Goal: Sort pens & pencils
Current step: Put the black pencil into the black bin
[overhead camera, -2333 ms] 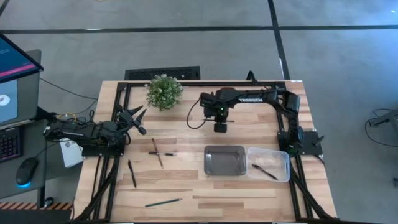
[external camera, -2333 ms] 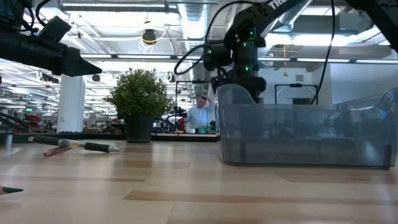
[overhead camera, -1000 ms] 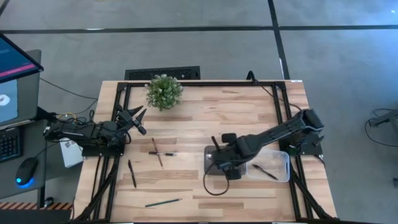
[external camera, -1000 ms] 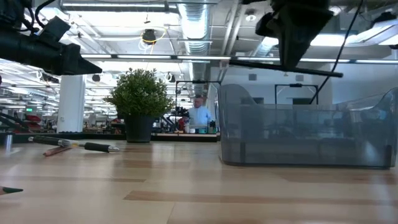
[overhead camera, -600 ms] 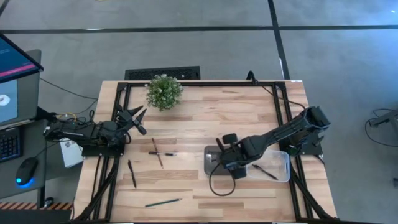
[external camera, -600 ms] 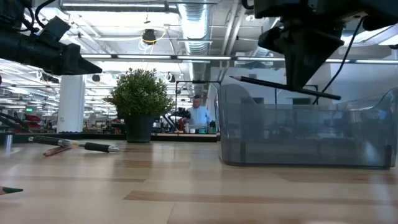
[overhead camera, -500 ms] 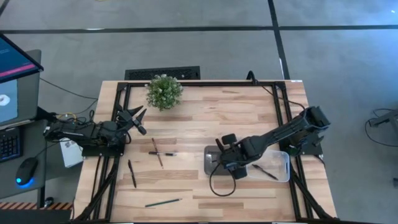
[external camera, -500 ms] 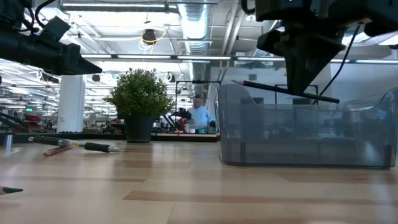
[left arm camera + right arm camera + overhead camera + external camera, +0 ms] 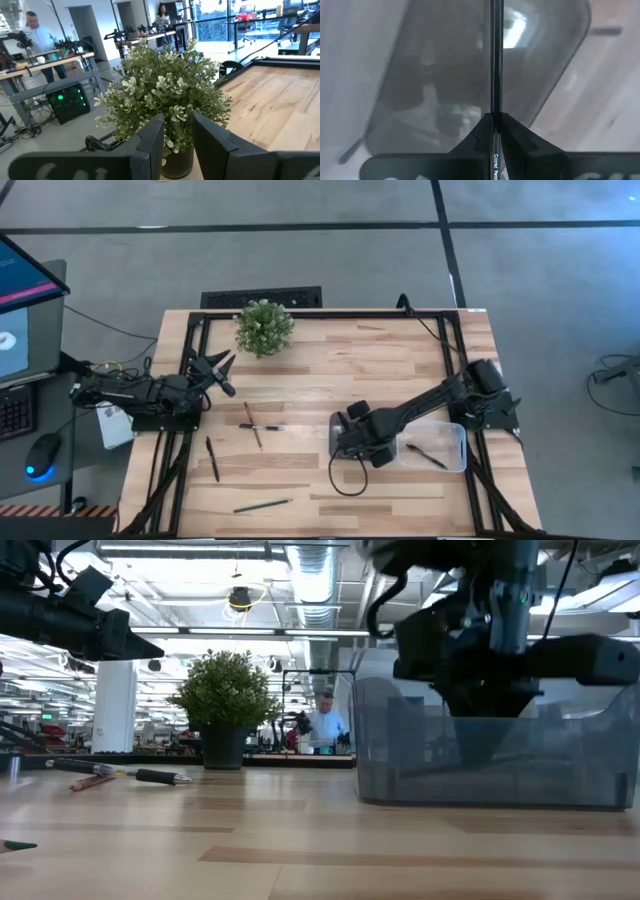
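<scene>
My right gripper is down inside the grey plastic tray, shut on a thin dark pencil; the low view shows the gripper behind the tray wall. On the bare table a pencil lies crossed with a black pen. Another pen and a greenish pencil lie nearer the front edge. One pen lies in the clear bin. My left gripper waits open at the table's left, facing the plant. My right gripper pinches the pencil between its two fingertips, coming from above and pointing down into the tray. The fingers lie across the shaft; its longer part runs out over the tray floor, and a short printed end runs back. Whether it touches the floor, I cannot tell.
A potted plant stands near the far left of the table. The clear bin sits right beside the tray on its right. A black frame runs along the far edge and down both sides. People and benches show in the room beyond the table.
My right gripper has come down from above the tray rim into the tray, moving toward the table's front edge. It has stayed shut on the pencil, which has gone down with it, roughly level. My left arm has kept still.
</scene>
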